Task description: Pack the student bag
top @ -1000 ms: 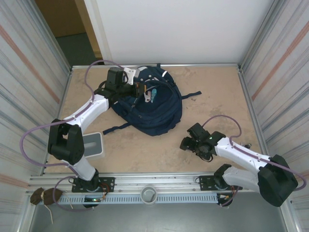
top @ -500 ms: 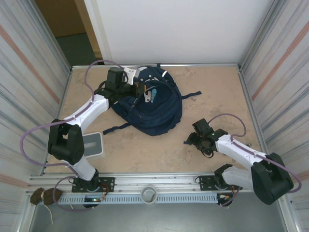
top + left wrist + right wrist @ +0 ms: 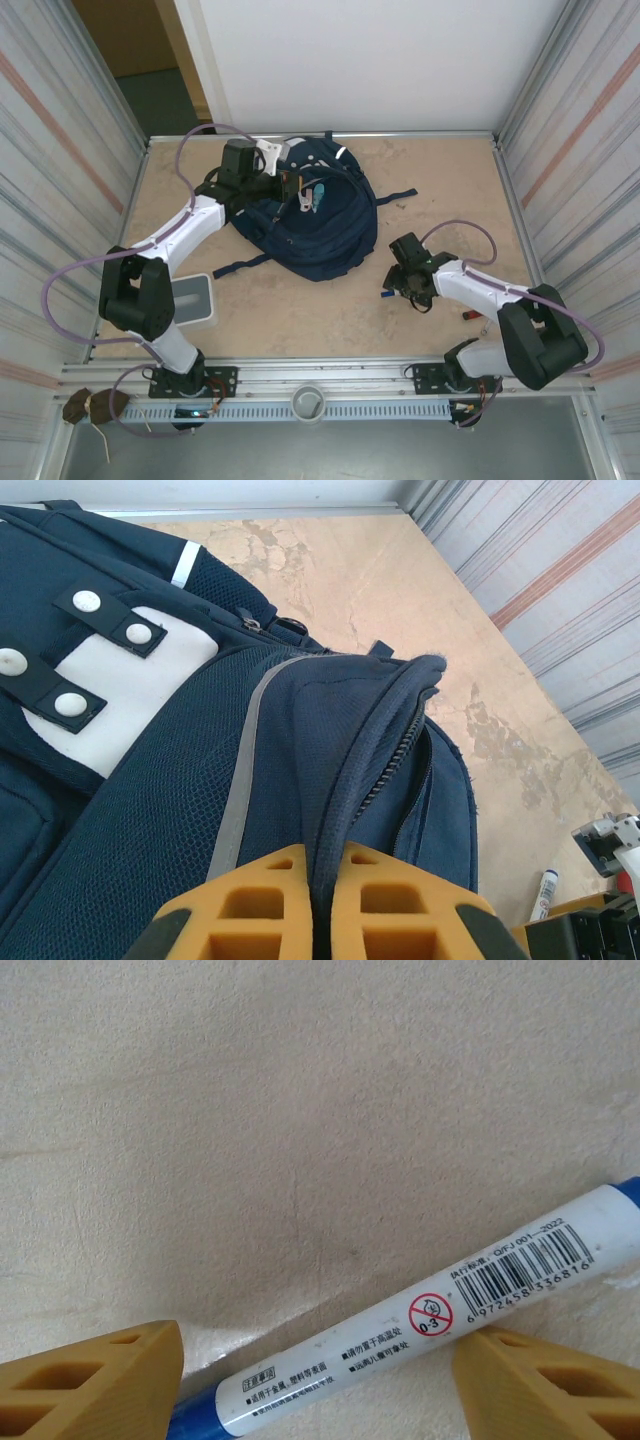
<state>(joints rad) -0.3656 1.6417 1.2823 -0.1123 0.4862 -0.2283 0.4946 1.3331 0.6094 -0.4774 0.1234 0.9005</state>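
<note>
The student bag (image 3: pixel 325 228) is a large navy backpack lying at the back middle of the table. Its white patches (image 3: pixel 120 685) and grey stripe (image 3: pixel 240 780) show in the left wrist view. My left gripper (image 3: pixel 290 186) is shut on the bag's zipper-edge fabric (image 3: pixel 375 740), which is pinched between the orange fingers (image 3: pixel 250 900). A white marker with blue ends (image 3: pixel 420 1320) lies on the table, right of the bag. My right gripper (image 3: pixel 315 1345) stands open low over it, one finger on each side. The right gripper (image 3: pixel 395 290) sits near the bag's lower right corner.
A teal and white item (image 3: pixel 312 196) pokes out of the bag's open top. A white box (image 3: pixel 190 298) stands at the front left by the left arm. A small red thing (image 3: pixel 468 315) lies by the right arm. Pale striped walls close in both sides.
My right gripper has moved a little toward the back of the table, low over the marker. The left arm and the bag have not moved.
</note>
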